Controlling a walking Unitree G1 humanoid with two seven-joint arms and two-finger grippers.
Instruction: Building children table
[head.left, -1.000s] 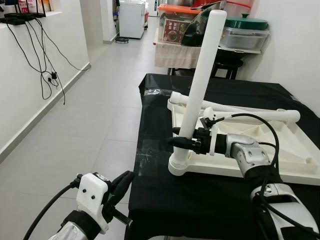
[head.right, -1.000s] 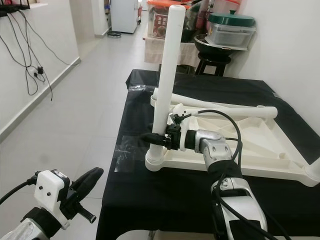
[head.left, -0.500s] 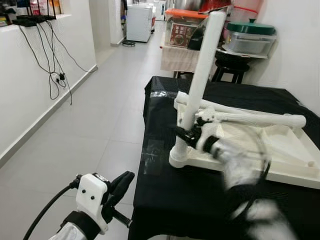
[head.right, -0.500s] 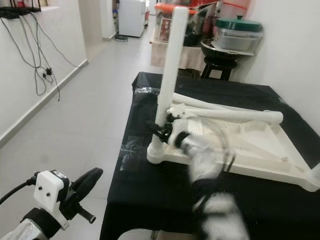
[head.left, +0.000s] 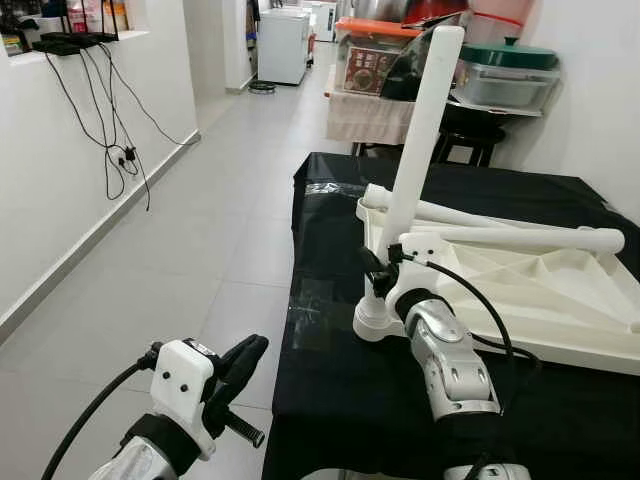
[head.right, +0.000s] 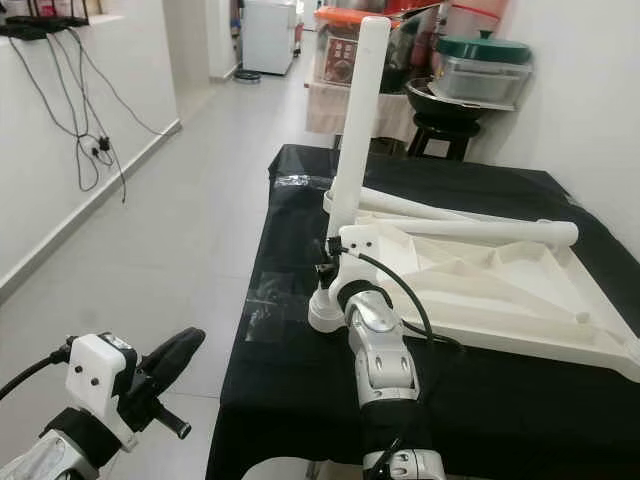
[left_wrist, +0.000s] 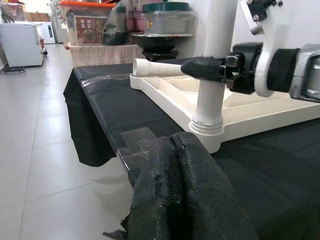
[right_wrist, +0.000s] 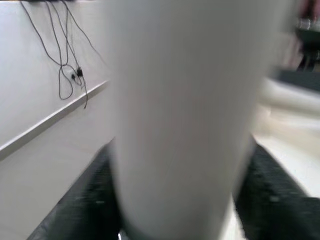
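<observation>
R gripper (head.left: 377, 272) clamps 1 upright leg (head.left: 415, 145) — 2 more legs (head.left: 520, 238) lie flat.

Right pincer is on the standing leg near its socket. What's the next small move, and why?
Probably twist the upright leg further into its corner socket: the right pincer grips it just above the threaded collar, and the leg leans slightly, so it may not be fully seated in the tabletop.
</observation>
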